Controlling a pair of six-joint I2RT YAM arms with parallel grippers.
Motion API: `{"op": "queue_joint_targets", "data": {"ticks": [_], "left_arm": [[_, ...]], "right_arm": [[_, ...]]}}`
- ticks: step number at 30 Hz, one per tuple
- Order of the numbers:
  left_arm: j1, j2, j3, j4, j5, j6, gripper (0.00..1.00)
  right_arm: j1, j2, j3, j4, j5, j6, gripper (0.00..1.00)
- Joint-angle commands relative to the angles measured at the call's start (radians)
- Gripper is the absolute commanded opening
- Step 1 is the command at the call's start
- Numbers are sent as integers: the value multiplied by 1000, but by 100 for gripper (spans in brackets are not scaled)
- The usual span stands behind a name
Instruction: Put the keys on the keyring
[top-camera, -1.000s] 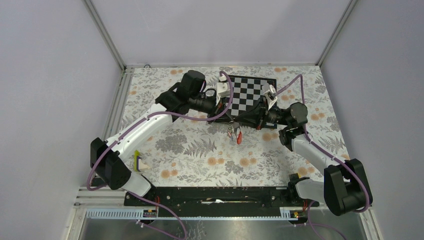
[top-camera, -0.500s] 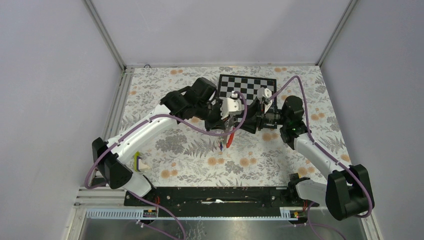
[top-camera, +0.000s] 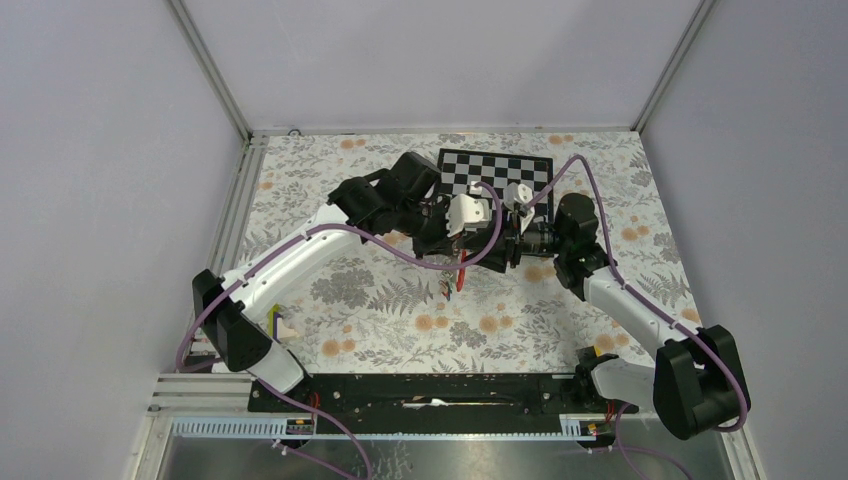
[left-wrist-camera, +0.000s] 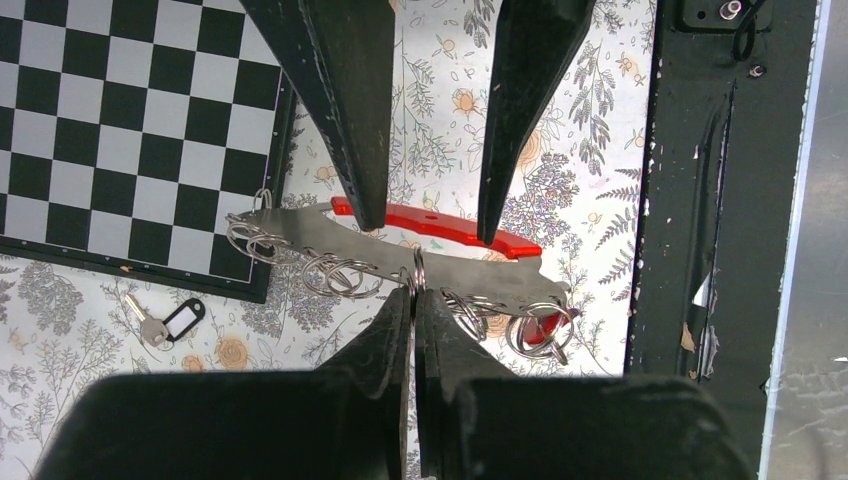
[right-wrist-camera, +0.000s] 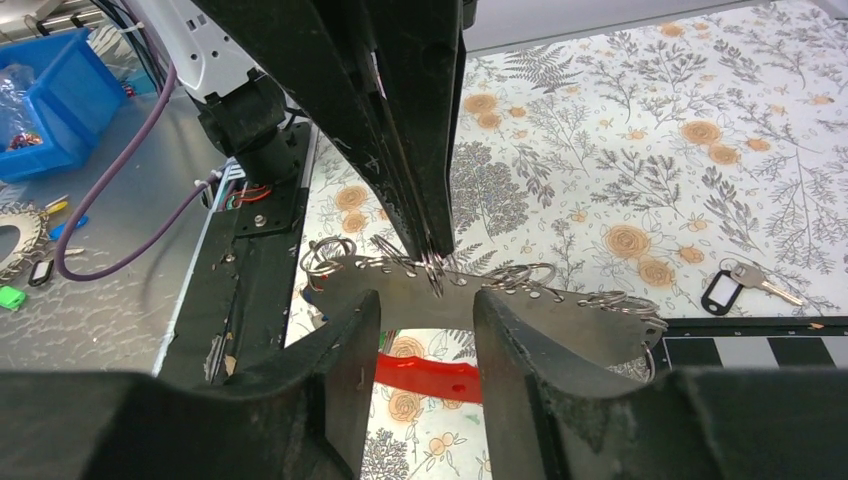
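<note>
A grey metal plate (left-wrist-camera: 400, 255) strung with several keyrings and backed by a red handle (left-wrist-camera: 440, 225) hangs in the air between my two grippers; it shows in the top view (top-camera: 458, 275). My left gripper (left-wrist-camera: 413, 295) is shut on one keyring (left-wrist-camera: 417, 268) at the plate's edge. My right gripper (right-wrist-camera: 427, 305) is open, its fingers (left-wrist-camera: 365, 150) on either side of the plate's middle, tips at the red handle. One key with a black-framed tag (left-wrist-camera: 165, 325) lies on the cloth by the chessboard, also in the right wrist view (right-wrist-camera: 735, 283). A green and a blue tag show off the cloth in the right wrist view.
A chessboard (top-camera: 495, 175) lies at the back of the floral cloth (top-camera: 380, 310). A yellow-and-white block (top-camera: 280, 325) sits near the left arm's base. The black base rail (top-camera: 440, 390) runs along the near edge. A blue bin (right-wrist-camera: 50, 100) stands off the table.
My left gripper has turned a little and come down slightly, and my right gripper has come down with it. The ring plate has shifted slightly left and lower between them.
</note>
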Motion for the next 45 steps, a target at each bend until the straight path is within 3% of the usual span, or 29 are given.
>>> {"op": "queue_joint_targets", "data": {"ticks": [1, 14, 19, 22, 27, 32, 38, 45], "left_arm": [[-6, 8, 59, 34, 36, -1, 0], [-6, 11, 55, 53, 68, -23, 0], [-6, -3, 25, 80, 68, -28, 0], [-1, -25, 1, 98, 70, -31, 3], [68, -77, -57, 144, 164, -48, 28], [146, -84, -65, 156, 299, -78, 38], [155, -87, -90, 191, 317, -105, 44], [156, -91, -88, 225, 307, -128, 42]], "right_arm": [[21, 9, 31, 9, -13, -26, 43], [47, 31, 34, -12, 5, -58, 22], [48, 29, 32, 10, 16, -37, 0], [38, 22, 25, 63, 19, 26, 0], [-13, 17, -17, 315, -3, 235, 0], [-23, 13, -20, 421, -13, 347, 0], [-27, 10, -31, 451, -11, 367, 0], [-29, 13, -41, 477, -14, 378, 0]]}}
